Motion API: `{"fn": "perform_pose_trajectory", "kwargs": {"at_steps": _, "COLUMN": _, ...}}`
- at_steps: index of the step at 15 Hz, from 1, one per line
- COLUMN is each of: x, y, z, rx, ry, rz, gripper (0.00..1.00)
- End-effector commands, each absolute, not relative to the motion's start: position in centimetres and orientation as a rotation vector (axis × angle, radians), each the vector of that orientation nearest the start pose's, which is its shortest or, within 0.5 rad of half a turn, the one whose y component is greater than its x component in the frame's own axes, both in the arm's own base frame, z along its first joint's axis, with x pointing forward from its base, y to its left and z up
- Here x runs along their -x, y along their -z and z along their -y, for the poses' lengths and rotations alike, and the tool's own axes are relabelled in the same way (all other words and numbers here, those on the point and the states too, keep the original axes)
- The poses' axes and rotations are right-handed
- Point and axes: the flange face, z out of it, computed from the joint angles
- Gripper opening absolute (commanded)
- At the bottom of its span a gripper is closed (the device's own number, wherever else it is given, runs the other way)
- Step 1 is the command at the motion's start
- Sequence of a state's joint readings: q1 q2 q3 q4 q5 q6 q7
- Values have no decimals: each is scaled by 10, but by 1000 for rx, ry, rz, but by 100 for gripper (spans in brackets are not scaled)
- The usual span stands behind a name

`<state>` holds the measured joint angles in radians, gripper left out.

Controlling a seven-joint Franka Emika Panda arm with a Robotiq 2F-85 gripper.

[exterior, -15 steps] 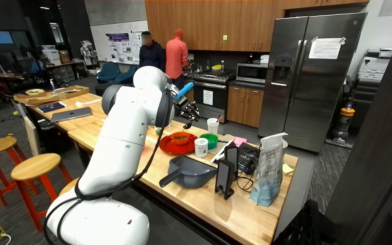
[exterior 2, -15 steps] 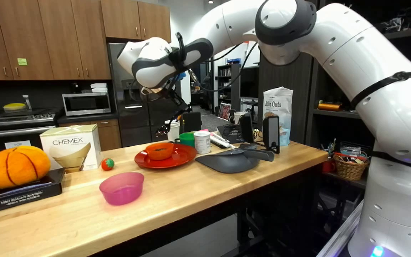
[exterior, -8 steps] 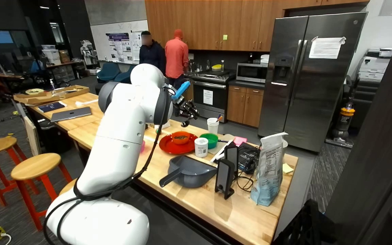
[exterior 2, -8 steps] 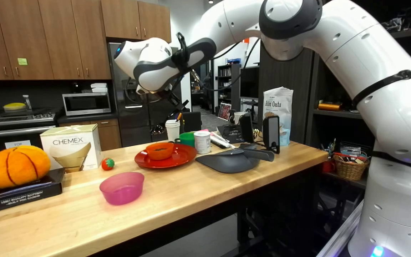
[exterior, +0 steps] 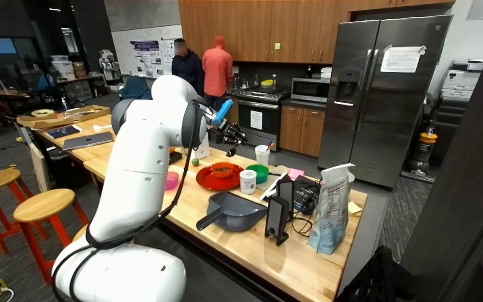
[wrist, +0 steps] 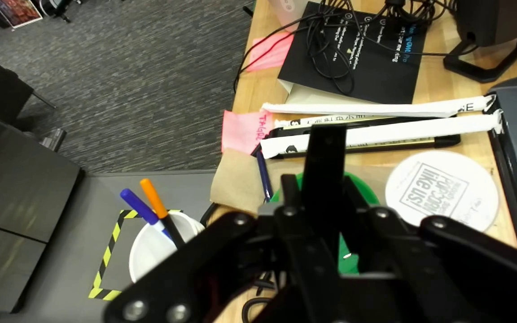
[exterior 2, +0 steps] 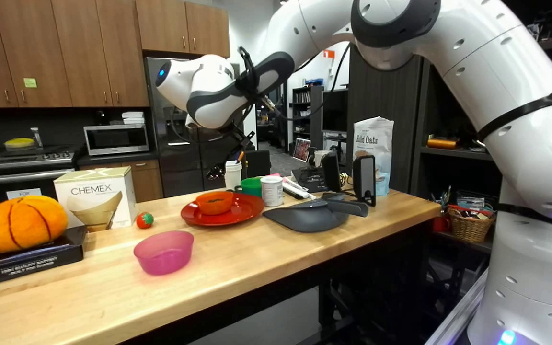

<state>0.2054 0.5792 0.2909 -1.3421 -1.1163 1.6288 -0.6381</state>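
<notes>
My gripper (exterior: 234,135) is in the air over the far side of the wooden table, also visible in an exterior view (exterior 2: 242,143). It is shut on a black spoon-like tool (exterior: 231,152), whose dark tip (exterior 2: 216,171) hangs down. In the wrist view the tool's handle (wrist: 326,146) stands between the fingers, over a partly hidden green bowl (wrist: 348,264). Close by are stacked white cups with pens (exterior: 262,156) and a white canister (exterior: 248,183). An orange bowl (exterior 2: 214,207) with dark bits inside sits on a red plate (exterior 2: 247,211). The tool touches none of these.
A grey dustpan (exterior: 237,216), black speakers (exterior: 276,218) with cables and an oats bag (exterior: 331,214) stand towards one table end. A pink bowl (exterior 2: 163,254), red-and-green ball (exterior 2: 144,220), Chemex box (exterior 2: 96,196) and orange pumpkin (exterior 2: 23,224) are further along. Two people stand by the stove.
The arm's upper links have swung back, uncovering the pink bowl and ball in an exterior view. The gripper and tool have shifted only slightly. The grip is unchanged.
</notes>
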Motion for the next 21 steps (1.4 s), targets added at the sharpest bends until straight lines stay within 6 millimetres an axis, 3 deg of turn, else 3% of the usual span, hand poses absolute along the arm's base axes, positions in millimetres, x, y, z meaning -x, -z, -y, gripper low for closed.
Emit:
{"fn": "perform_pose_trajectory", "kwargs": {"at_steps": 1, "x": -668, "y": -427, "z": -205, "rx": -1690, "ry": 353, "rz": -1350, "gripper": 6}}
{"fn": "perform_pose_trajectory", "kwargs": {"at_steps": 15, "x": -660, "y": -411, "z": -214, "rx": -1468, "ry": 340, "rz": -1192, "gripper": 6}}
{"fn": "perform_pose_trajectory", "kwargs": {"at_steps": 21, "x": -657, "y": -408, "z": -219, "rx": -1462, "ry": 324, "rz": -1179, "gripper": 6}}
